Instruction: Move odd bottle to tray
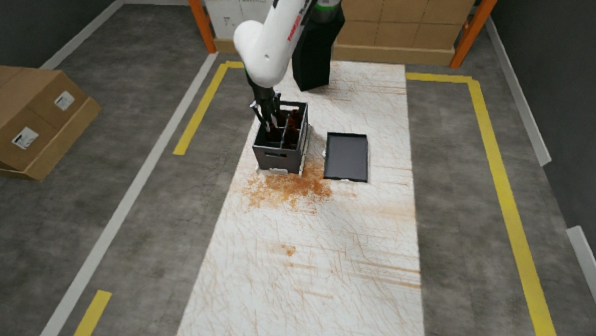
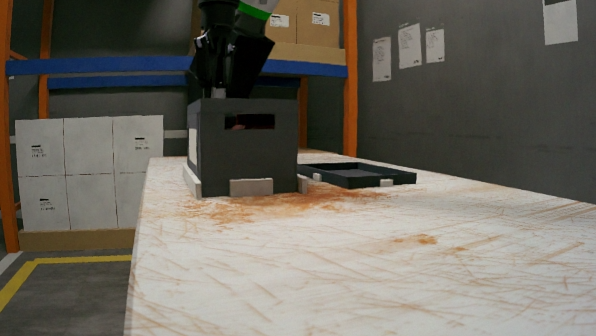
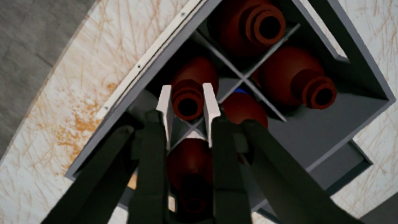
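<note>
The dark grey crate (image 1: 270, 161) (image 2: 250, 155) (image 3: 367, 67) stands on the table with red-brown bottles in its divided cells. My gripper (image 1: 270, 127) (image 2: 218, 93) (image 3: 187, 97) points down into it. Its pale fingertips are shut on the neck of one bottle (image 3: 197, 71), which still stands in its cell. The other bottles show in the wrist view: one at the top (image 3: 230, 27), one at the right (image 3: 292, 75), one near the middle (image 3: 243, 108) and one below (image 3: 189, 162), the last two partly hidden by the fingers. The tray (image 1: 346, 157) (image 2: 400, 178) (image 3: 340, 167) holds nothing.
The tray lies beside the crate, to its right in the top and exterior views, with a gap between them. Small pale blocks (image 2: 251, 187) sit against the crate's foot. The crate's walls and dividers (image 3: 267, 100) stand close around the fingers. A black pedestal (image 1: 312, 62) is behind the crate.
</note>
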Controlling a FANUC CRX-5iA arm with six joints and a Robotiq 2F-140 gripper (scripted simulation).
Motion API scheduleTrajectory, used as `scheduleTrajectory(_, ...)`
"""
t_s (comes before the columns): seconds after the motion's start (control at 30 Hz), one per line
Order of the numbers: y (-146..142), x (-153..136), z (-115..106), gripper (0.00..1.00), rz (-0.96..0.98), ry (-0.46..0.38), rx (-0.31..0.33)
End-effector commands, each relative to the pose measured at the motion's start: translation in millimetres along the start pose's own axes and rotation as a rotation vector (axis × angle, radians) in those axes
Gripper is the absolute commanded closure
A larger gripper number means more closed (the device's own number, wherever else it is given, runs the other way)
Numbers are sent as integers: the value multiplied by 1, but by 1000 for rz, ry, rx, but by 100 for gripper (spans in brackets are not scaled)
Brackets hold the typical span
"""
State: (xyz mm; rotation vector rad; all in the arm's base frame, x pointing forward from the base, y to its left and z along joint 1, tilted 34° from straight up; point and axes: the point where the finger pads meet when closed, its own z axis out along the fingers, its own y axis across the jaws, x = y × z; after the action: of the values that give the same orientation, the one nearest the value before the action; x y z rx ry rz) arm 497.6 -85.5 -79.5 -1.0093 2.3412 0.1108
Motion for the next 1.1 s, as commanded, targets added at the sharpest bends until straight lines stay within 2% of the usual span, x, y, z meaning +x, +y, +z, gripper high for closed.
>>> scheduleTrajectory(0.0, -1, 0, 0, 90, 0, 0, 1)
scheduleTrajectory(0.73, 0, 0, -2, 90, 0, 0, 1)
scheduleTrajectory(1.07, 0, 0, -9, 90, 0, 0, 1)
